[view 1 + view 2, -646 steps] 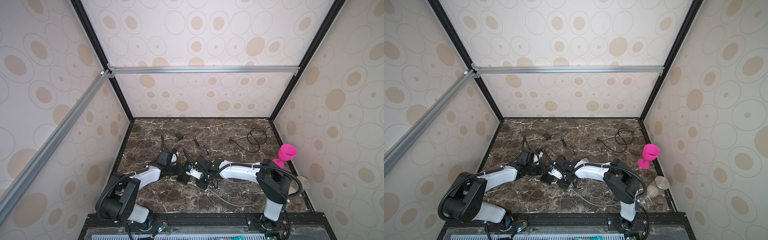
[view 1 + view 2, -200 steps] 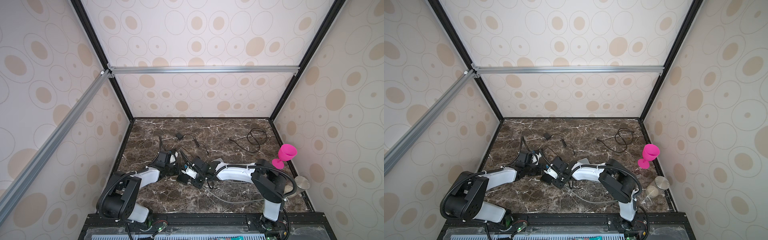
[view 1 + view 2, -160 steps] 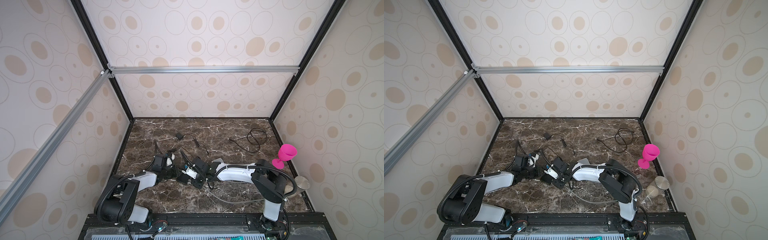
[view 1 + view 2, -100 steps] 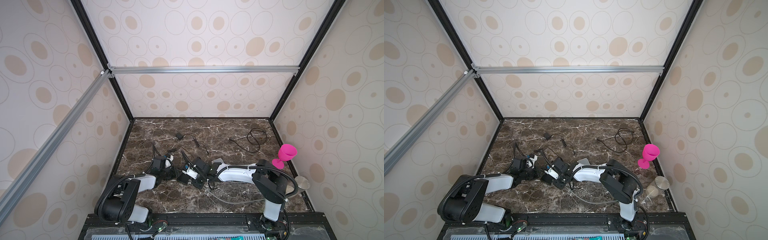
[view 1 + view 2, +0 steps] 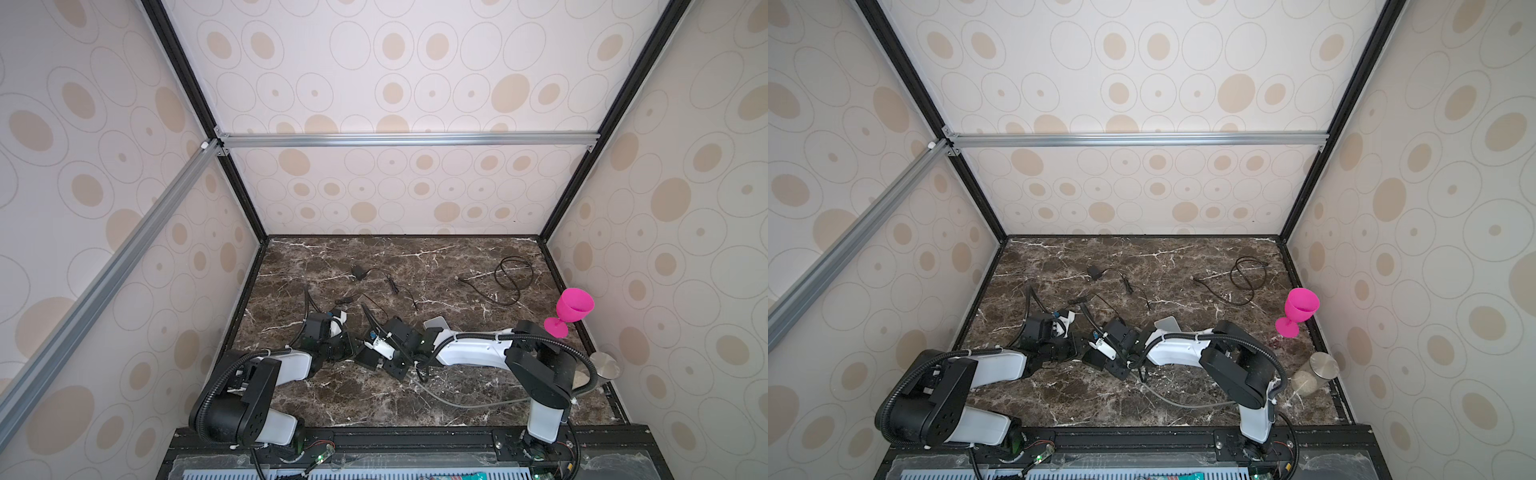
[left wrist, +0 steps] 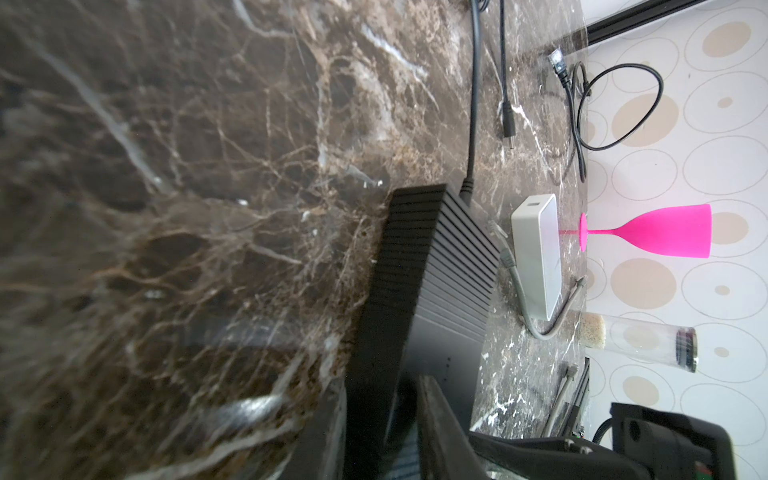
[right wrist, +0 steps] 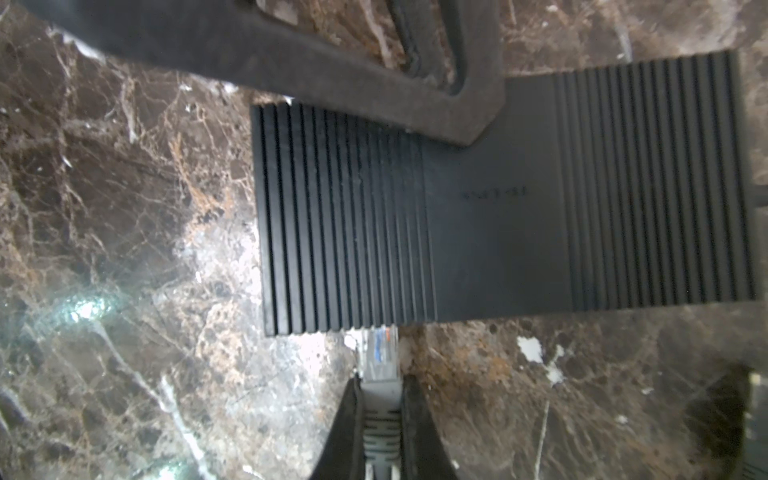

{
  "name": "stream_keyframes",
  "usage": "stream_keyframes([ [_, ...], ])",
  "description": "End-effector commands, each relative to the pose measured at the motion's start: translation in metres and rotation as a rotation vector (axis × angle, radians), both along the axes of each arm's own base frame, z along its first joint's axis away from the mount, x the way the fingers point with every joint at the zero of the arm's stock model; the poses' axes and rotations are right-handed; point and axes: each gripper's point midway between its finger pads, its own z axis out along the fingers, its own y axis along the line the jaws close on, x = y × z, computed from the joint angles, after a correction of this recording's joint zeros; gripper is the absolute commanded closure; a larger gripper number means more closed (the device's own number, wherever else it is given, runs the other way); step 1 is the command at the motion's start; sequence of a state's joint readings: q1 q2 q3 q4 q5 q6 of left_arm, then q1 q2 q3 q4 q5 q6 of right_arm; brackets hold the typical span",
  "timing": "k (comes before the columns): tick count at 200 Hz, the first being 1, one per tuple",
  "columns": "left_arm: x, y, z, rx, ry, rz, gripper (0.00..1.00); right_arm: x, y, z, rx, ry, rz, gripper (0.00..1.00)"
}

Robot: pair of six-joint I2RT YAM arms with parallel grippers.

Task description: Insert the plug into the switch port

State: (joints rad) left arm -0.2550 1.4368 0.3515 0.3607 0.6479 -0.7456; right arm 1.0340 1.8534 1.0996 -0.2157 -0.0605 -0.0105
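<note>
The black ribbed switch [image 7: 498, 199] lies flat on the marble table [image 5: 457, 257], near the front and left of the middle, between the two arms. The right hand [image 7: 380, 386] is clamped on the plug [image 7: 379, 353] — its two fingers [image 7: 345, 419] pinch the grey boot just behind the clear connector. From there the grey cable [image 5: 469, 405] trails in a loose curve across the front of the table toward the right arm's base. The plug points squarely at the switch's long side, near one end, and its tip touches that edge. Nearly all of the clear body is outside. The port face is hidden in the right wrist view, so I cannot tell whether the tip has entered a port. The left hand [image 6: 382, 399] is closed on the switch at the side away from the plug, with one finger [image 7: 332, 75] lying across the ribbed top by the far edge. A thin black lead [image 6: 473, 104] runs out of the switch's far end. Just beyond the switch a small white box [image 6: 536, 253] sits flat on the table. A pink goblet [image 5: 573, 307] stands upright by the right wall, and a glass jar [image 5: 1316, 370] with a metal lid stands nearer the front corner. A looped black cable [image 5: 513, 278] and a small black adapter [image 5: 356, 272] lie well apart from each other toward the back.
</note>
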Motion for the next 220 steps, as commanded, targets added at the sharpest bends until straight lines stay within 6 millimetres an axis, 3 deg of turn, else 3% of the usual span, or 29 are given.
stream_keyframes([
  [1,-0.031,-0.002,-0.023,-0.021,0.143,-0.027,0.71,0.008,0.020,0.023,0.119,-0.040,-0.007,1.00],
  [34,-0.037,-0.003,-0.023,-0.042,0.151,-0.025,0.71,0.007,0.032,0.031,0.177,-0.036,0.017,1.00],
  [107,-0.048,-0.005,-0.026,-0.077,0.172,-0.030,0.71,0.015,0.052,0.028,0.200,-0.034,0.033,1.00],
  [152,-0.050,-0.004,-0.026,-0.071,0.176,-0.027,0.71,0.028,0.064,0.042,0.223,-0.067,0.012,1.00],
  [187,-0.053,-0.002,-0.024,-0.076,0.173,-0.020,0.71,0.052,0.053,0.048,0.172,-0.134,-0.134,1.00],
  [220,-0.055,-0.001,-0.023,-0.079,0.168,-0.014,0.71,0.060,0.035,0.045,0.118,-0.172,-0.218,1.00],
])
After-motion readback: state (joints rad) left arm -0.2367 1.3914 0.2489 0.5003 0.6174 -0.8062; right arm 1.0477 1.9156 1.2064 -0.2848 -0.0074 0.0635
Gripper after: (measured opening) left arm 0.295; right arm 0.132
